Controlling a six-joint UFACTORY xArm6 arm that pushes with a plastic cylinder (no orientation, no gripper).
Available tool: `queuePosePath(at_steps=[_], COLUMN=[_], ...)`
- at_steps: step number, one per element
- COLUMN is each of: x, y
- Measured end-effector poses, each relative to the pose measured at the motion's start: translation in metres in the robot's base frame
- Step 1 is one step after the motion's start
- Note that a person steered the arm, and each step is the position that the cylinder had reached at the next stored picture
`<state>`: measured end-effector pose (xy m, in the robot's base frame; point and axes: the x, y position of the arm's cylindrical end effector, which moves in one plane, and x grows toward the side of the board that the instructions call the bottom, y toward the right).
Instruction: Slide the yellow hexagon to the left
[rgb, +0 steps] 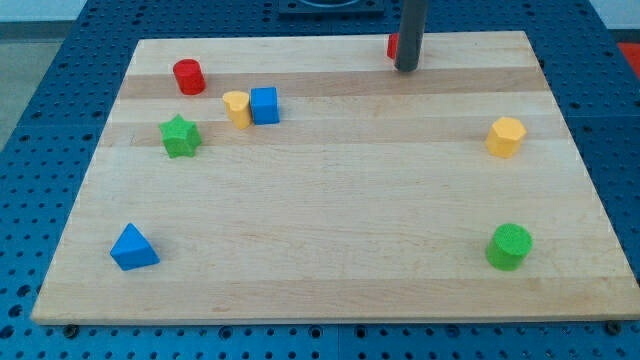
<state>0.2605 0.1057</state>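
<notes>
The yellow hexagon (506, 136) sits near the board's right edge, a little above the middle. My tip (406, 69) rests on the board near the view's top, well to the upper left of the hexagon and apart from it. A red block (393, 46) is right behind the rod, mostly hidden by it; its shape cannot be made out.
A green cylinder (510, 246) stands at the lower right. At the upper left are a red cylinder (188, 77), a yellow block (237, 107) touching a blue cube (265, 105), and a green star (180, 136). A blue triangle (132, 248) lies at the lower left. The wooden board (330, 200) lies on a blue pegboard.
</notes>
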Motion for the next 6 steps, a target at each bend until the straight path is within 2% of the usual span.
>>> queuePosePath(at_steps=[3,4,5,6], x=[-0.001,-0.030,-0.043,-0.043], y=[0.038,0.041,0.027,-0.070])
